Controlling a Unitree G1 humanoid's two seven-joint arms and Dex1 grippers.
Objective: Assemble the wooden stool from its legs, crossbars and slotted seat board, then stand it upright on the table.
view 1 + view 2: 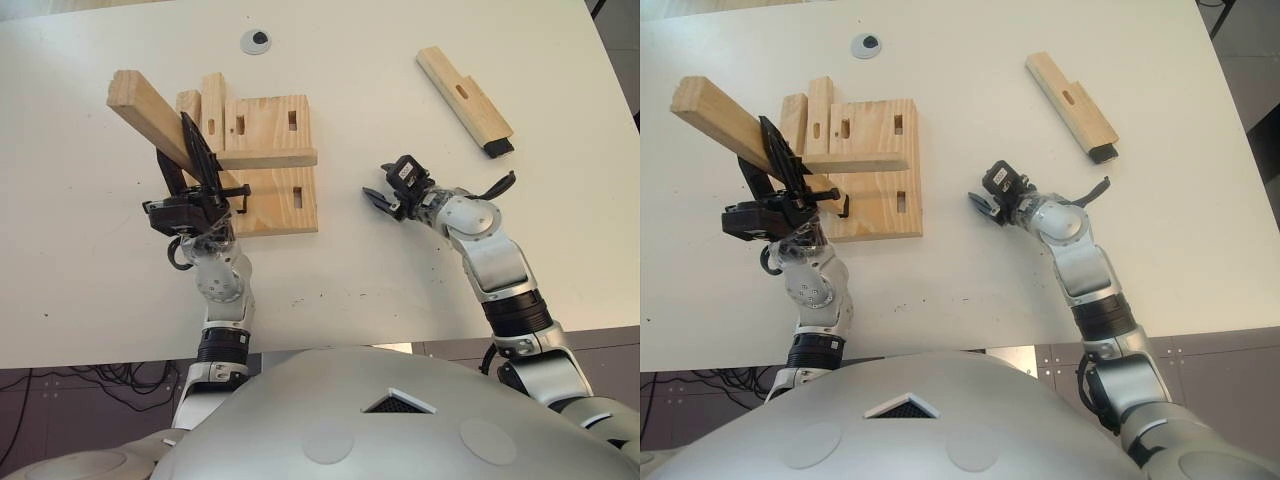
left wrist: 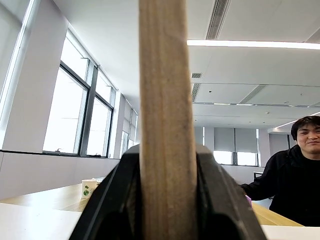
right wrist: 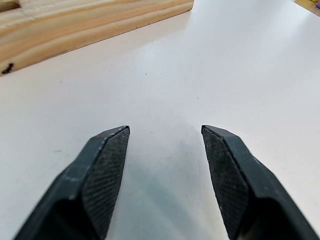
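The left gripper [image 2: 168, 156] clamps a wooden leg [image 2: 167, 85], with its black fingers [image 2: 114, 200] pressed against opposite faces of the leg. Behind the leg are tall windows [image 2: 75, 117] and a paper cup [image 2: 89, 188] on a table [image 2: 45, 199].

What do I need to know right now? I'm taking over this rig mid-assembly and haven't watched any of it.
Left gripper: shut on a leg, held tilted above the left edge of the seat board.
Right gripper: open, empty, low over the table to the right of the seat board.
Parts: the seat board lies flat; a crossbar joined to the held leg sticks out over it; two more wooden pieces sit at its far left corner. A second leg lies apart, far right.
Done: one leg picked up.
Left: fit the legs and crossbars into the slots, then stand the stool upright.
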